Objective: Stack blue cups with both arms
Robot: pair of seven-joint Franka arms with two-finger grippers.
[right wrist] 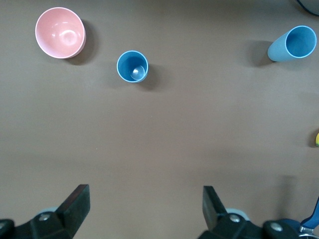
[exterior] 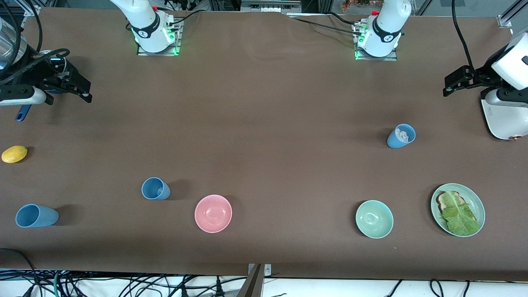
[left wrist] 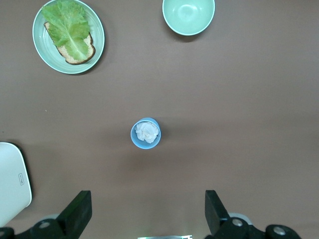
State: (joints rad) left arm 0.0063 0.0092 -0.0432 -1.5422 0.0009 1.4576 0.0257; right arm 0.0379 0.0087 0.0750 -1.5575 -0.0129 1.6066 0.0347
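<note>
Blue cups number three, all upright on the brown table [exterior: 264,103], none stacked. Taking things from largest down: the two white arms rise from bases along the table's edge farthest from the front camera and both wait, raised.

The right gripper [exterior: 80,88] hangs over the table's edge at the right arm's end, its fingers [right wrist: 75,204] spread wide and holding nothing. The left gripper [exterior: 453,82] hangs over the left arm's end of the table, fingers [left wrist: 77,211] likewise wide apart and empty, next to a white appliance [exterior: 505,117] that sits at that edge.

A pale green plate [exterior: 478,206] carrying toast topped with a lettuce leaf [exterior: 460,214] lies toward the corner nearest the front camera at the left arm's end. A pink bowl [exterior: 213,213] and a pale green bowl [exterior: 374,219] sit well apart along the edge nearest the front camera.

The first blue cup [exterior: 36,215] stands in the corner nearest the front camera at the right arm's end. The second blue cup [exterior: 155,189] stands near the pink bowl, toward the right arm's end from it. The third blue cup [exterior: 400,136], holding something crumpled and white, stands at the left arm's end, farther from the front camera than the green bowl.

A yellow lemon-like fruit [exterior: 14,154] rests at the edge on the right arm's end. A blue handle [exterior: 22,112] pokes out beneath the right gripper.
</note>
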